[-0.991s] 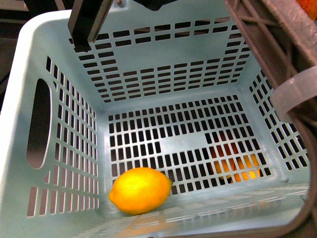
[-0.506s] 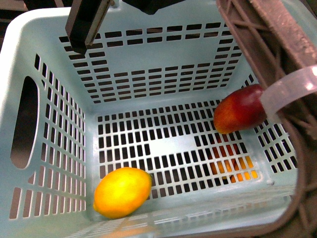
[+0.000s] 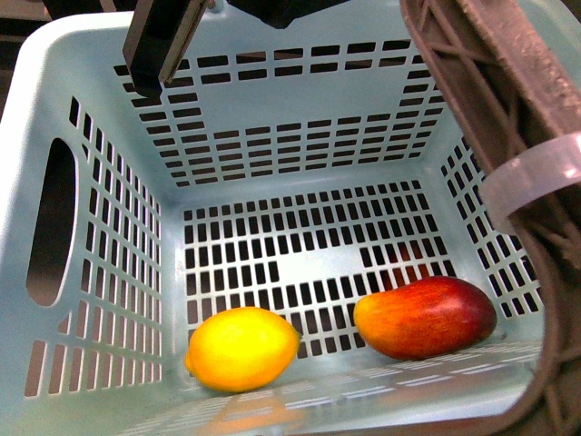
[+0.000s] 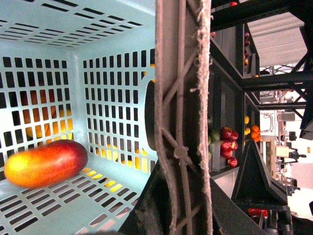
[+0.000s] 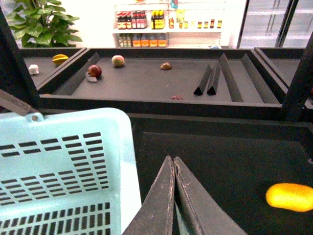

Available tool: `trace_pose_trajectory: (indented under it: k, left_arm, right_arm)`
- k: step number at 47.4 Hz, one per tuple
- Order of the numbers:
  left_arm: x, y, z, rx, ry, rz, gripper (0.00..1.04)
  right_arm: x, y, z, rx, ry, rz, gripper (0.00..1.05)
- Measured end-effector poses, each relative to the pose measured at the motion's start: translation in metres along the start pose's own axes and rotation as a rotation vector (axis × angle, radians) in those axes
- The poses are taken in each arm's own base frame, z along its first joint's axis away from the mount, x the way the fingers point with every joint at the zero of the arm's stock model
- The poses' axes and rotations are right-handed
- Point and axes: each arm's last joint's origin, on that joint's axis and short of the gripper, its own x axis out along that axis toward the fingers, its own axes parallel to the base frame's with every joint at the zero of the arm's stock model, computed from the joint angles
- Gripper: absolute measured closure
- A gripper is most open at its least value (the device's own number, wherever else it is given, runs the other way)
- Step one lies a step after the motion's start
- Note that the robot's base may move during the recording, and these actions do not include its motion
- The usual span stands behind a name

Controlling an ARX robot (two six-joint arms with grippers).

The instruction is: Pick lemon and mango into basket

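Inside the pale mint-green basket [image 3: 100,227], seen from above in the front view, two fruits lie on the slotted floor against the near wall. At near left sits the lemon [image 3: 242,348], oval and yellow-orange. Just to its right, a small gap apart, lies the mango [image 3: 425,316], on its side, orange at its left end and deep red toward its right. A brown swing handle [image 3: 495,100] with a white tie [image 3: 531,177] crosses the upper right of that view, close to the camera. A dark arm part [image 3: 163,41] hangs over the basket's far left rim. From the left wrist view, the mango [image 4: 45,163] rests on the basket floor beside a slotted wall, with the brown handle [image 4: 182,117] filling the middle; the left fingers show at the bottom, on either side of the handle. From the right wrist view, the right fingers [image 5: 173,186] are pressed together with nothing between them, hovering just outside the basket's corner [image 5: 73,166]. Beyond them, a long yellow fruit [image 5: 291,197] lies in a dark display tray [image 5: 215,161].
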Motion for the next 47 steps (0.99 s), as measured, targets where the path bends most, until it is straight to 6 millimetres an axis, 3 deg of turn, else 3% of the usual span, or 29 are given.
trace_pose_trajectory:
  k: [16, 47]
  left_arm:
    - [0.000, 0.000, 0.000, -0.001, 0.004, -0.002, 0.99]
    - [0.000, 0.000, 0.000, 0.000, 0.001, 0.000, 0.99]
  right_arm:
    - [-0.023, -0.019, -0.019, -0.004, 0.004, -0.007, 1.03]
    - [-0.042, -0.019, -0.028, -0.005, -0.028, -0.001, 1.03]
